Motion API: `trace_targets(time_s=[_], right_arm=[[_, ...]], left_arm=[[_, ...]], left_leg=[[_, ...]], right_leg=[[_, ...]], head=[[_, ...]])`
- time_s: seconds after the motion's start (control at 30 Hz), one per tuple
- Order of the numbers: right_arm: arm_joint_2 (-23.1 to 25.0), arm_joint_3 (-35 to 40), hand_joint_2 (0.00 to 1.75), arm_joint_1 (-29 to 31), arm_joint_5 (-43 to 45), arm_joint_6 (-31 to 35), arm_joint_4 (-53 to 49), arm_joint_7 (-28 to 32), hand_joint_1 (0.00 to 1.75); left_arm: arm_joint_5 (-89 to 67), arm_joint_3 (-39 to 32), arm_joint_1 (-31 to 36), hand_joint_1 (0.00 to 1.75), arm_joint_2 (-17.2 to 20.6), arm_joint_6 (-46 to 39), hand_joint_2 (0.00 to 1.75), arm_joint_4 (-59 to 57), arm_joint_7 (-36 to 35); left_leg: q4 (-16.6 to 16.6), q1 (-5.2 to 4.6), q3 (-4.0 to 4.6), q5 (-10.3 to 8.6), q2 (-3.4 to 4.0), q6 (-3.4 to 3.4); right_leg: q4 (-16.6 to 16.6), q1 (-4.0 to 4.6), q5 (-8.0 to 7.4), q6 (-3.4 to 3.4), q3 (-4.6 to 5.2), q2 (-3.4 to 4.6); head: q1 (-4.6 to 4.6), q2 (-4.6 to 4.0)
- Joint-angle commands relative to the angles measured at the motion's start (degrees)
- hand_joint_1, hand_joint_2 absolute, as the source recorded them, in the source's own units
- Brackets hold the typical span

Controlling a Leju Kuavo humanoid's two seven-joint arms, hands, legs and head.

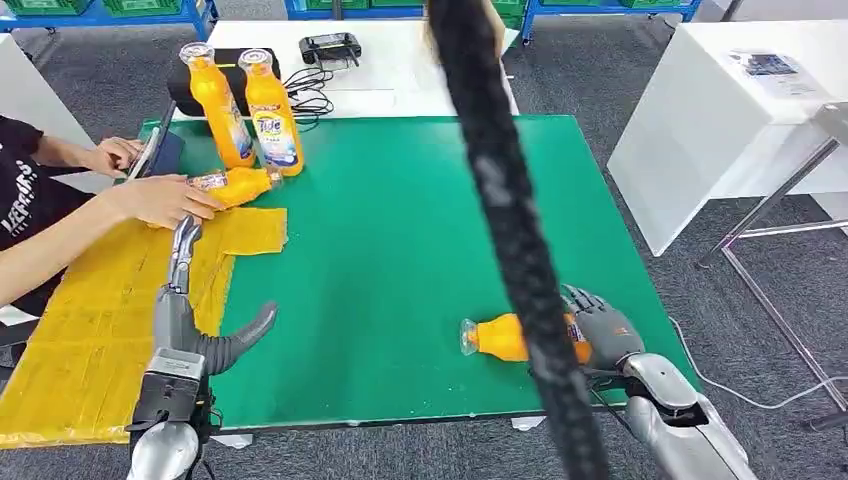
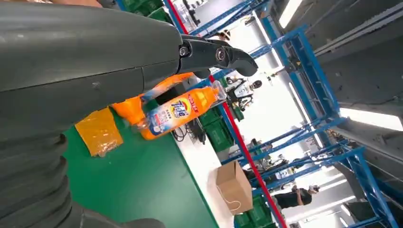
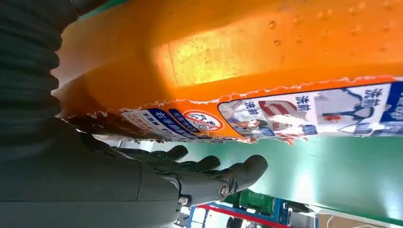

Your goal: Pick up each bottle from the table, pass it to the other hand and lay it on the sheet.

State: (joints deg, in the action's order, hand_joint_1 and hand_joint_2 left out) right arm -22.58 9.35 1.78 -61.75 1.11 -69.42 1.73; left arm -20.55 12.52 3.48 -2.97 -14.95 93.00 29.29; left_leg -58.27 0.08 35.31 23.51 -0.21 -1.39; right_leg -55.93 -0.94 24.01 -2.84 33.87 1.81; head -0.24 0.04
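Observation:
An orange bottle [image 1: 500, 338] lies on the green mat [image 1: 400, 250] near the front right, cap pointing left. My right hand [image 1: 600, 322] sits around its base end; in the right wrist view the bottle [image 3: 266, 61] lies by the palm, and the fingers [image 3: 214, 175] are stretched out with mat showing between them and it. My left hand [image 1: 205, 335] hovers open at the edge of the yellow sheet [image 1: 90, 330], fingers straight. Two more orange bottles [image 1: 272, 115] stand upright at the back left. A third bottle [image 1: 235, 185] lies by the sheet under a person's hand [image 1: 160, 200].
A black cable [image 1: 510, 240] hangs across the middle of the head view and hides part of my right hand. The person sits at the left with a tablet [image 1: 160, 150]. A black case [image 1: 200, 75] and cables lie behind the mat. A white table [image 1: 720, 110] stands to the right.

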Motion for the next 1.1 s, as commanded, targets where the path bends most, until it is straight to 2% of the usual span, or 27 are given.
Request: trace_targets(time_s=[0.03,0.17,0.2,0.23,0.27,0.43,0.47,0.5,0.53,0.57,0.6,0.67,0.83,0.87,0.9,1.1], right_arm=[[0.42,3.16,1.75,-1.15,-0.79,-0.92,7.75,-0.81,0.00],[2.56,4.22,1.75,2.15,-2.72,2.11,12.96,-1.68,0.00],[2.82,4.23,1.75,2.47,-3.09,3.50,13.29,-1.56,0.10],[4.41,3.59,1.75,2.93,-3.95,7.51,13.02,-1.21,1.50],[5.92,2.55,1.75,2.61,-3.38,10.24,10.91,-0.37,1.75],[11.33,0.08,1.75,-0.35,-5.08,15.12,-5.07,-0.51,1.75],[18.01,-2.40,1.75,-0.80,1.64,29.26,-11.60,8.16,1.75],[19.79,-1.66,1.75,-1.08,0.87,28.61,-15.55,7.03,1.75],[21.04,-0.53,1.75,-1.22,-1.02,26.16,-19.05,4.92,1.75],[21.42,1.10,1.75,-1.40,0.11,27.57,-22.15,3.68,1.75],[22.05,1.82,1.75,-1.55,3.89,30.81,-23.50,5.68,1.75],[22.56,2.06,1.75,-1.73,6.27,32.27,-24.26,7.07,1.75],[25.08,1.58,1.75,-2.36,15.25,36.22,-25.87,11.70,1.75],[26.19,1.54,1.75,-2.23,19.00,37.81,-26.37,14.20,1.75],[26.74,1.53,1.75,-2.15,20.50,38.40,-26.34,15.14,1.75],[27.19,1.42,1.75,-2.03,21.84,38.74,-26.02,16.00,1.75]], left_arm=[[0.45,0.93,2.15,0.00,0.21,-0.06,1.75,-3.62,0.08],[0.87,1.94,2.36,0.00,0.36,-0.36,1.75,-3.41,-0.08],[0.86,2.03,2.33,0.00,0.33,-0.46,1.75,-3.36,-0.11],[0.90,1.93,1.94,0.00,0.21,-0.67,1.75,-2.84,-0.25],[0.86,1.74,1.42,0.00,0.21,-0.74,1.75,-2.19,-0.57],[-0.47,1.23,-1.16,0.00,-0.03,0.29,1.75,0.74,-1.87],[0.29,1.90,-1.68,0.00,-0.25,3.07,1.75,0.92,-2.50],[0.31,2.23,-1.84,0.00,-0.44,3.46,1.75,0.82,-2.48],[0.28,2.53,-1.89,0.00,-0.70,3.38,1.75,0.54,-2.50],[0.47,3.39,-1.70,0.00,-0.55,3.68,1.75,0.12,-2.30],[1.07,4.45,-1.29,0.00,-0.27,4.83,1.75,-0.53,-2.28],[1.31,5.15,-1.08,0.00,-0.20,5.38,1.75,-1.07,-2.33],[1.48,8.27,-0.49,0.00,0.18,5.88,1.75,-2.52,-2.40],[1.79,9.06,-0.28,0.00,0.26,6.22,1.75,-2.87,-2.55],[1.81,9.52,0.04,0.00,0.19,6.24,1.75,-3.27,-2.56],[1.98,9.93,0.43,0.00,0.23,6.25,1.75,-3.77,-2.64]], left_leg=[[0.10,0.06,0.03,-0.09,-0.28,0.06],[0.09,0.07,-0.03,-0.08,-0.15,0.03],[0.07,0.09,-0.05,-0.06,-0.09,0.02],[0.20,0.06,0.10,-0.17,-0.20,0.09],[0.10,0.09,-0.05,-0.10,-0.01,0.03],[0.12,0.03,0.10,-0.16,0.07,0.07],[0.14,0.01,0.21,-0.17,0.10,0.15],[0.10,0.06,0.28,-0.29,0.25,-0.07],[0.18,0.07,0.34,-0.30,0.32,0.03],[0.12,0.03,0.42,-0.43,0.18,0.01],[-0.04,0.00,0.58,-0.32,0.32,0.04],[0.02,0.00,1.01,-0.51,0.20,0.04],[0.04,0.07,0.63,-0.27,-0.33,0.22],[0.02,0.09,1.08,-0.51,-0.21,0.06],[0.03,0.08,1.05,-0.50,-0.22,0.06],[0.06,0.10,1.13,-0.46,-0.27,0.17]], right_leg=[[0.15,0.08,-0.02,0.12,-0.10,-0.43],[0.19,0.09,-0.06,0.11,-0.14,-0.27],[0.19,0.11,-0.07,0.10,-0.16,-0.19],[0.27,0.09,-0.13,0.20,-0.02,-0.43],[0.24,0.15,-0.12,0.12,-0.14,-0.19],[0.14,0.09,-0.14,0.12,0.04,-0.18],[0.11,0.06,-0.18,0.13,0.15,-0.16],[0.13,0.09,-0.43,0.01,-0.03,0.07],[0.15,0.11,-0.51,0.08,-0.27,0.09],[0.03,0.06,-1.08,-0.30,-0.24,-0.01],[-0.22,0.02,-0.95,-0.13,0.07,0.09],[-0.29,0.03,-1.05,-0.13,0.47,0.00],[-0.35,0.12,-0.46,0.29,0.05,-0.78],[-0.30,0.10,-0.80,0.06,0.51,-0.37],[-0.29,0.08,-0.78,0.07,0.47,-0.40],[-0.25,0.10,-0.78,0.12,0.57,-0.46]], head=[[0.00,0.00],[0.00,0.00],[0.00,0.00],[0.00,0.00],[0.00,0.00],[0.00,0.00],[0.00,0.00],[0.00,0.00],[0.00,0.00],[0.04,0.00],[0.02,0.00],[-0.09,0.00],[0.00,0.00],[0.00,0.00],[-0.02,0.00],[0.00,0.00]])
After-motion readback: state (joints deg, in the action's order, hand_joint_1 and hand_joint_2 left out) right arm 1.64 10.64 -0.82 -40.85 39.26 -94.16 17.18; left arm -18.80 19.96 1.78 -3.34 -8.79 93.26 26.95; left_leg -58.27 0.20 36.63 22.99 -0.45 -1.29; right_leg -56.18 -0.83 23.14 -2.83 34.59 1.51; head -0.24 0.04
